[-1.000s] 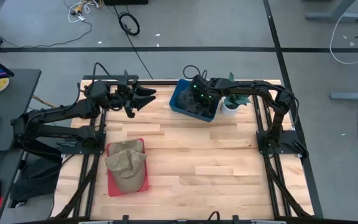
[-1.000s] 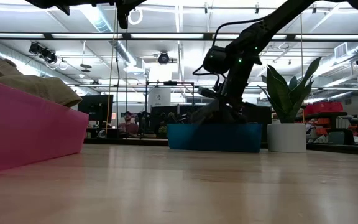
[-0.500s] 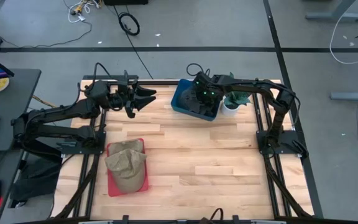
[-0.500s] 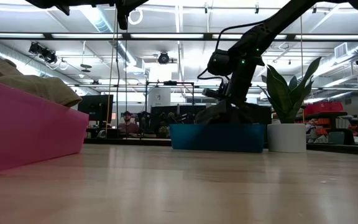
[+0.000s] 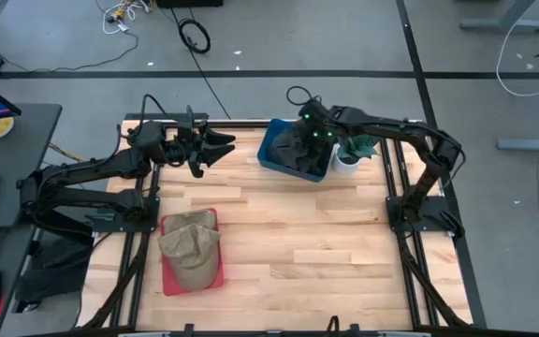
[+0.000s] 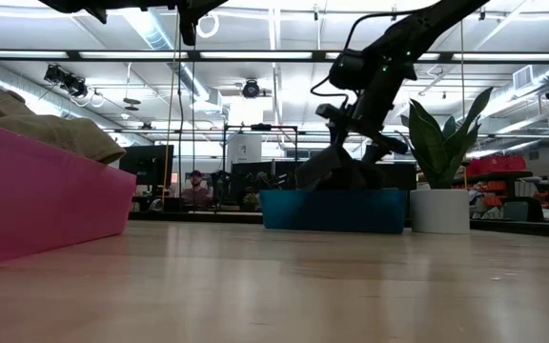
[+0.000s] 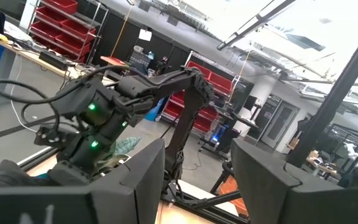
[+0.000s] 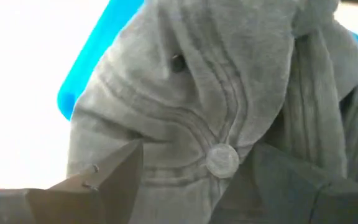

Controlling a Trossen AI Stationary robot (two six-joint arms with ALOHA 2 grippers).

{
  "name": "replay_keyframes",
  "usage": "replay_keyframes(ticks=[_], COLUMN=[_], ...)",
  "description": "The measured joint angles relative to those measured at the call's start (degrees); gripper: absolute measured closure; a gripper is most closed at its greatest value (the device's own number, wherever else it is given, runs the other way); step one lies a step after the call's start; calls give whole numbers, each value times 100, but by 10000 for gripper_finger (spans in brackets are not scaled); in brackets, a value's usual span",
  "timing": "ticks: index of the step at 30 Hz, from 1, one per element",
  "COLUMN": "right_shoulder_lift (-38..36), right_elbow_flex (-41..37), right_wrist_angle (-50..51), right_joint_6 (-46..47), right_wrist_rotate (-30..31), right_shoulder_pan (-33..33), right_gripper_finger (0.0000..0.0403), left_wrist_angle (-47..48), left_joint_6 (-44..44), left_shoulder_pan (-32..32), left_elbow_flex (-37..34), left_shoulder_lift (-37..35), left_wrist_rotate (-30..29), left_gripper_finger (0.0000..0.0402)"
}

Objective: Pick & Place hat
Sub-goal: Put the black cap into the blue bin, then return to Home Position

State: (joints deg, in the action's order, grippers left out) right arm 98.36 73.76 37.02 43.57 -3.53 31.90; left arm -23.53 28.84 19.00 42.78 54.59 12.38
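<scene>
The right arm has gone up since a second ago, and the soft grey cloth hat [image 5: 295, 150] has stayed in the bin. Before, the right gripper [image 5: 299, 142] was low down in the blue plastic bin [image 5: 268, 154]. Now it is higher, over the back part of the bin. The hat [image 6: 330, 170] lies in the bin [image 6: 330, 210] below the open gripper.

In the right wrist view the two dark fingers [image 8: 107, 171] are apart above the grey hat [image 8: 191, 93], which shows in the gap between them, and the gripper has let go of the hat. A small round button [image 8: 222, 160] sits on top of the hat.

A green plant in a white pot [image 5: 348, 155] stands just beside the bin.

The left gripper [image 5: 221, 145] waits in the air over the back left of the wooden table [image 5: 307, 243], and its fingers are apart with nothing in them.

A tan cloth hat [image 5: 191, 248] lies in a pink tray [image 5: 169, 279] at the front left, well apart from the blue bin.
</scene>
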Motion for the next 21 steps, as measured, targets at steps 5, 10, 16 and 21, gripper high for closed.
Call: replay_keyframes(ticks=[5,10,16,21], right_shoulder_lift=[-151,-159,-227,-569], right_elbow_flex=[0,0,0,50], right_wrist_angle=[83,155,449,679], right_joint_6=[-1236,-3620,-5353,-5335], right_wrist_rotate=[0,-20,118,481], right_shoulder_pan=[0,-1,-23,-24], right_gripper_finger=[117,127,138,142], left_wrist_angle=[0,0,2,4], left_joint_6=[-2,-4,-10,-101], left_shoulder_pan=[0,0,0,-1], left_elbow_flex=[0,0,0,0], left_shoulder_lift=[0,0,0,0], left_wrist_rotate=[0,0,-1,-2], left_gripper_finger=[213,213,213,213])
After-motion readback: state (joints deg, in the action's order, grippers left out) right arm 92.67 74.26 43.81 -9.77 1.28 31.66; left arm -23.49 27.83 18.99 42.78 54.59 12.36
